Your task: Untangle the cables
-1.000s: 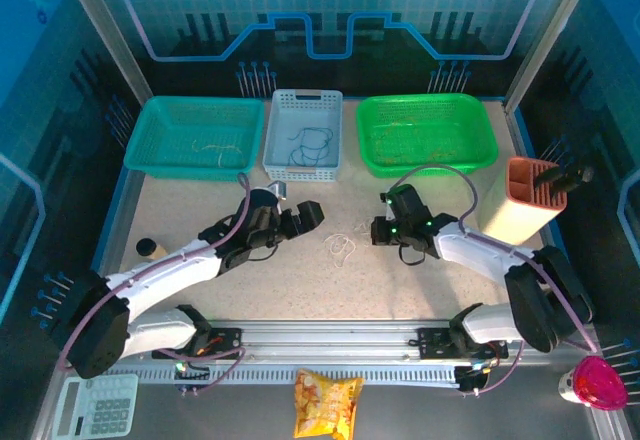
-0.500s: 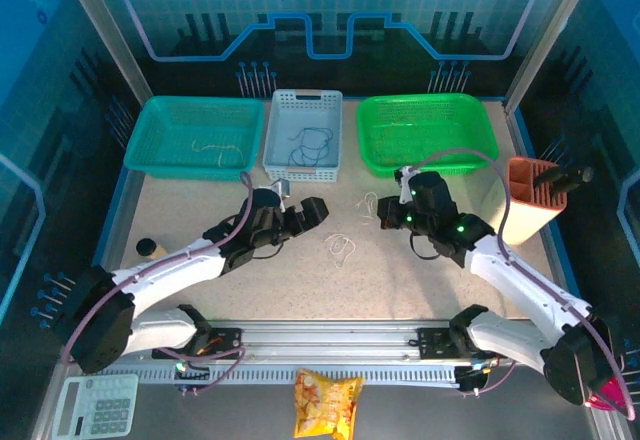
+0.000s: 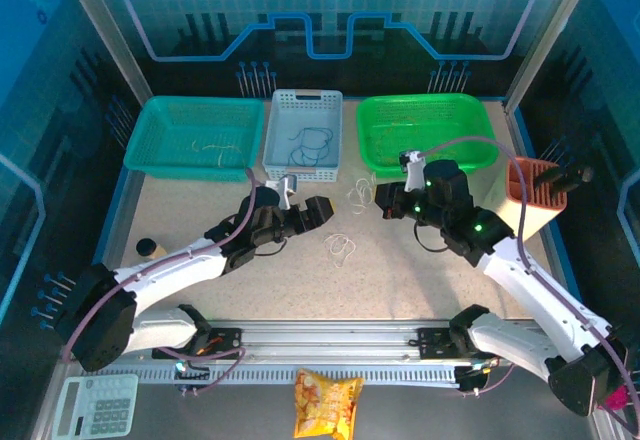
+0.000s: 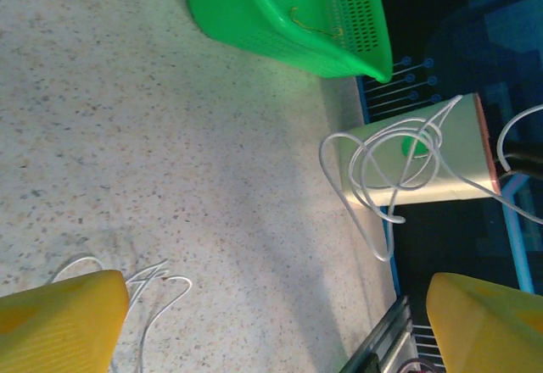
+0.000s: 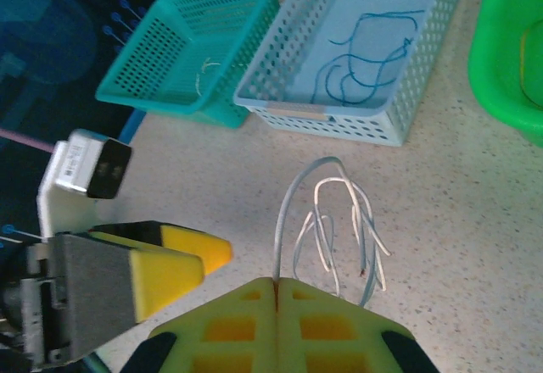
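Between your arms: one loose cable (image 3: 342,248), one hanging cable (image 5: 331,220) pinched by right gripper (image 5: 276,284). Left gripper (image 4: 271,322) gapes wide; overhead shows three baskets (image 3: 420,99).

In the left wrist view, the yellow fingertips (image 4: 59,318) of the left gripper (image 4: 271,326) are cut off by the bottom edge, and part of the loose white cable (image 4: 170,278) is hidden behind the lower-left one. In the right wrist view, the held white cable (image 5: 321,188) is lost between the pressed-together pads (image 5: 229,326) of the right gripper (image 5: 276,301), themselves cropped at the bottom.
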